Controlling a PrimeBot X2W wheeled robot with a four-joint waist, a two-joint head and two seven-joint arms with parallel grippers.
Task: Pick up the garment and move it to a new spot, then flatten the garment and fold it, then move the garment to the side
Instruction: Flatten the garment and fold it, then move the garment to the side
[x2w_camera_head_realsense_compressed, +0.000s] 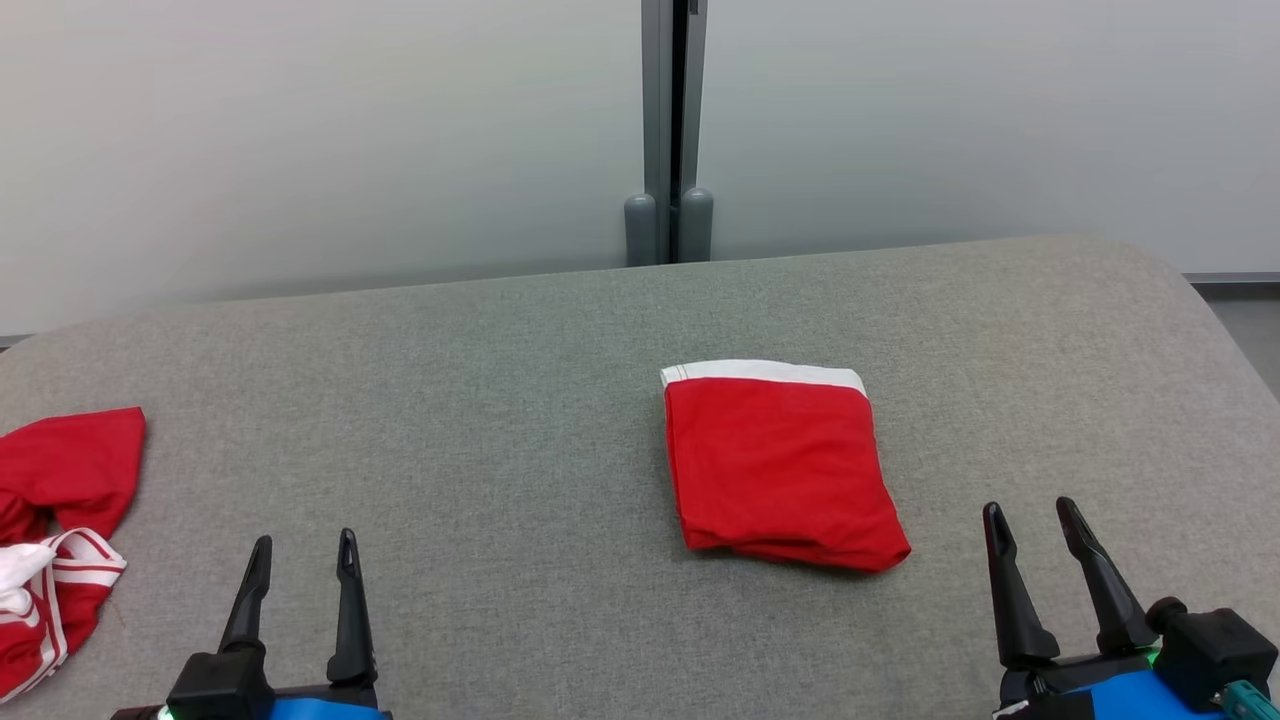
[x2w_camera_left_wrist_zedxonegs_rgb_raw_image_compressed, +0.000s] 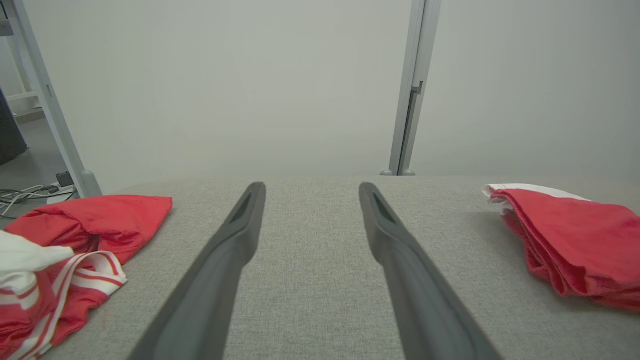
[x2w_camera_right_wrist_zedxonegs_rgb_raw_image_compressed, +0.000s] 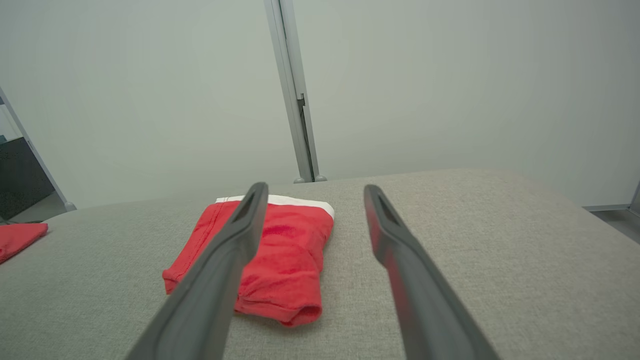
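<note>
Garment (x2w_camera_head_realsense_compressed: 780, 465), folded red, lies right of frame centre, long axis up-frame, nearer the right gripper (x2w_camera_head_realsense_compressed: 1030, 510) than the left gripper (x2w_camera_head_realsense_compressed: 305, 538), both jaws wide and empty.

Open table (x2w_camera_head_realsense_compressed: 480, 400) between folded garment (x2w_camera_head_realsense_compressed: 780, 470), crumpled pile (x2w_camera_head_realsense_compressed: 55, 530)

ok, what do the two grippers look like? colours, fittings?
Left gripper: two long, dark grey tapered fingers with a slot near each tip, black mounts, blue housing. Right gripper: same build, with a green light and a teal connector at its base.
</note>
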